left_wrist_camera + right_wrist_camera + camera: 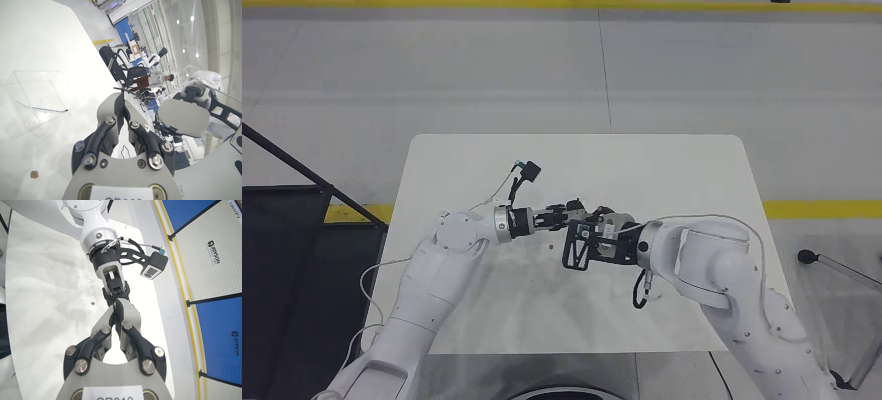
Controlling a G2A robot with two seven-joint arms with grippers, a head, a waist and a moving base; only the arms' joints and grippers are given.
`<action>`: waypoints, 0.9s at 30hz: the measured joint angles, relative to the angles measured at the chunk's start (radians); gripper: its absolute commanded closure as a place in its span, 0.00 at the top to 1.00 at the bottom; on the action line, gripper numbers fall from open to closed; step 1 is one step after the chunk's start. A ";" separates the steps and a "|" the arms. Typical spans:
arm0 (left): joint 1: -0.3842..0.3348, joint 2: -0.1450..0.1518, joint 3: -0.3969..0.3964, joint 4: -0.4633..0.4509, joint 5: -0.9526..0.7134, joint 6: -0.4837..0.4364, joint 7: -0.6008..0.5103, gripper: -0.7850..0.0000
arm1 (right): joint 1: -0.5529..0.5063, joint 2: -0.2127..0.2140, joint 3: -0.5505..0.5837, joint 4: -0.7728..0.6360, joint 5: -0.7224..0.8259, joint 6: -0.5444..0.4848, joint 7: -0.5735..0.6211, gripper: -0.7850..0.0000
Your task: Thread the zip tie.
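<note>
1. Left end effector [122,99] was closed over the middle of the tabletop [682,170], pads pinched on the black zip tie [130,92].
2. The tie's thin strand stuck out crosswise just past the left fingertips.
3. Right end effector [115,307] was closed too, pads pressed together and tip to tip with the left one.
4. In the right wrist view I saw a thin dark sliver at the right tips. I couldn't tell whether it was actually clamped on the tie.
5. From the top view the two arms came in from opposite sides and met nose to nose near the tabletop centre.
6. A clear box [24,79] sat on the tabletop off to the side of the left end effector, with a second zip tie [49,109] lying inside it.
7. A small brown crumb [34,174] lay on the tabletop, apart from the box.
</note>
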 measured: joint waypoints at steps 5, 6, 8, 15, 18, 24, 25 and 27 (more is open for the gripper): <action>0.000 0.000 0.000 0.000 0.000 0.000 0.000 0.00 | 0.004 -0.001 -0.003 -0.001 -0.027 0.052 0.010 0.00; 0.000 0.000 0.000 0.000 0.000 0.000 0.000 0.00 | 0.004 -0.001 -0.004 -0.001 -0.031 0.062 0.010 0.00; 0.000 0.000 0.000 0.000 0.000 0.000 0.000 0.00 | 0.005 -0.002 -0.005 0.001 -0.042 0.083 0.011 0.00; 0.025 0.004 0.010 -0.046 0.039 0.019 0.040 0.00 | -0.002 -0.003 0.010 -0.002 -0.055 0.154 0.004 0.00; 0.034 0.009 0.013 -0.066 0.053 0.019 0.053 0.00 | -0.008 -0.003 0.017 -0.002 -0.036 0.156 -0.001 0.00; 0.045 0.017 0.014 -0.091 0.070 -0.005 0.075 0.00 | -0.011 0.001 0.036 0.005 0.052 0.100 -0.017 0.00; 0.048 0.018 0.014 -0.095 0.074 -0.012 0.080 0.00 | -0.011 0.002 0.040 0.007 0.068 0.090 -0.018 0.00; 0.052 0.021 0.014 -0.102 0.079 -0.023 0.087 0.00 | -0.012 0.004 0.048 0.008 0.091 0.080 -0.018 0.00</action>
